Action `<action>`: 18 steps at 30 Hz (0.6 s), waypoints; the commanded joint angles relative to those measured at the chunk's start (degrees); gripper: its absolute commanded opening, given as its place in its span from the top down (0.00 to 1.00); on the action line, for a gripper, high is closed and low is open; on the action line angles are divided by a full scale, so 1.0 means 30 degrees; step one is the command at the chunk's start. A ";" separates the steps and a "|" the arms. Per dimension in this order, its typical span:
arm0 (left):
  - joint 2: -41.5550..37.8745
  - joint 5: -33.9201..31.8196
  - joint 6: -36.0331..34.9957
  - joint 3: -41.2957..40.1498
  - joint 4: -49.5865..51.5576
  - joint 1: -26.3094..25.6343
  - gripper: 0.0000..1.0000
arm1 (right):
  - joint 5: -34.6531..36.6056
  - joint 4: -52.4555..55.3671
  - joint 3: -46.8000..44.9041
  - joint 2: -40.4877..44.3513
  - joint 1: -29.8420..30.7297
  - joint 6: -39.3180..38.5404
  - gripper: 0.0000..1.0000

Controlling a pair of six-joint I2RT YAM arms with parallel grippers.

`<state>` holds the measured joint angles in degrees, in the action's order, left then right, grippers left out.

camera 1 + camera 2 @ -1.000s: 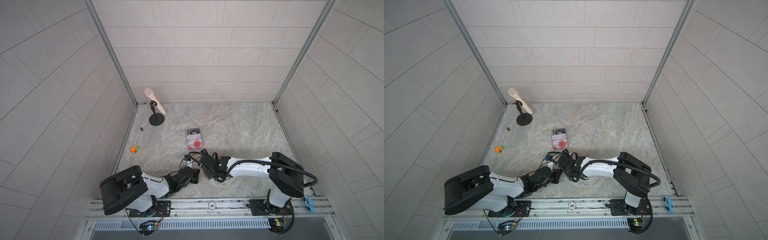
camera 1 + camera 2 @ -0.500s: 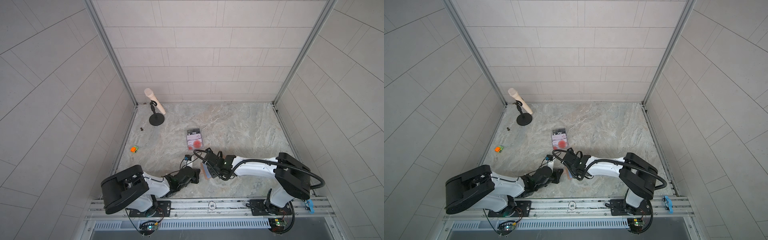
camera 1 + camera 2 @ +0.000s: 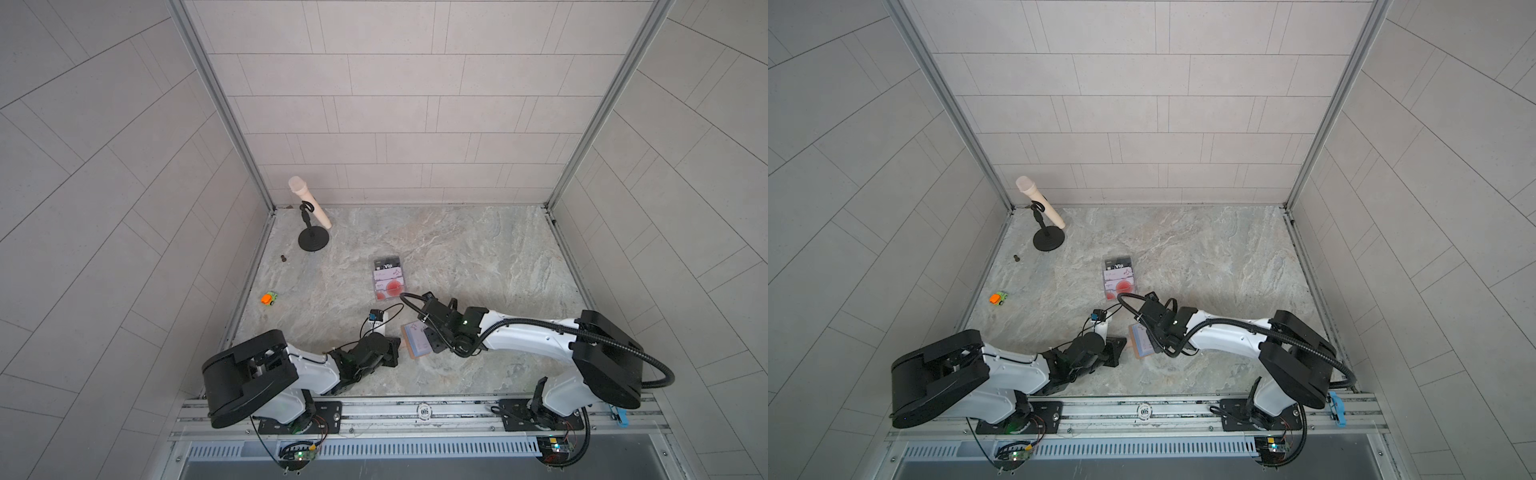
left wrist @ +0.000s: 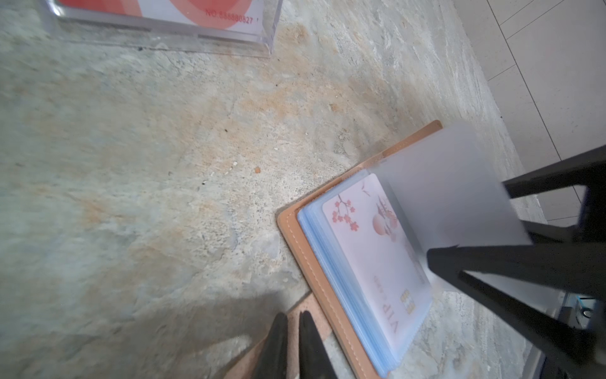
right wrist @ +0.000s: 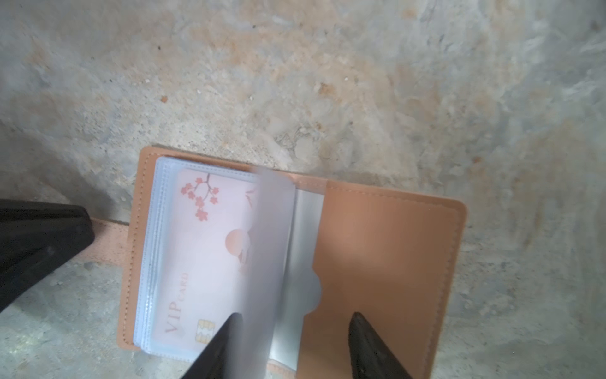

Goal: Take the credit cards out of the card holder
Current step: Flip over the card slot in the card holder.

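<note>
The card holder (image 3: 417,338) is laid open at the near centre of the table (image 3: 457,249), with 1 VIP card (image 5: 210,249) sleeved inside. The right gripper (image 5: 295,316) is held open astride a raised sleeve (image 5: 272,229). The left gripper (image 4: 292,316) is closed, its tips at the strap (image 5: 106,242).

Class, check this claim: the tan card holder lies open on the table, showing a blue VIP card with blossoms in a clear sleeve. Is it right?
Wrong colour: the card is pink, not blue, as the right wrist view shows. The tan card holder does lie open on the table, showing that blossom VIP card in a clear sleeve.
</note>
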<state>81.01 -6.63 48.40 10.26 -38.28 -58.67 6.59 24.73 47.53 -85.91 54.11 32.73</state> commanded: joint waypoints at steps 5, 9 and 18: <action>0.0830 0.0409 -0.0313 -0.0219 0.3472 -0.0072 0.85 | 0.0635 0.1242 -0.0737 0.1097 -0.1201 -0.0173 0.48; 0.0841 0.0460 -0.0446 -0.0141 0.3576 -0.0071 0.86 | 0.1366 0.1771 -0.0653 0.0929 -0.1248 -0.0216 0.50; 0.0826 0.0737 -0.0890 0.0254 0.3709 -0.0082 0.85 | 0.2064 0.2296 -0.0368 0.0017 -0.1277 -0.0071 0.57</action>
<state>81.36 -6.37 47.40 11.57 -36.77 -58.67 10.20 29.04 45.58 -84.49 50.35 31.97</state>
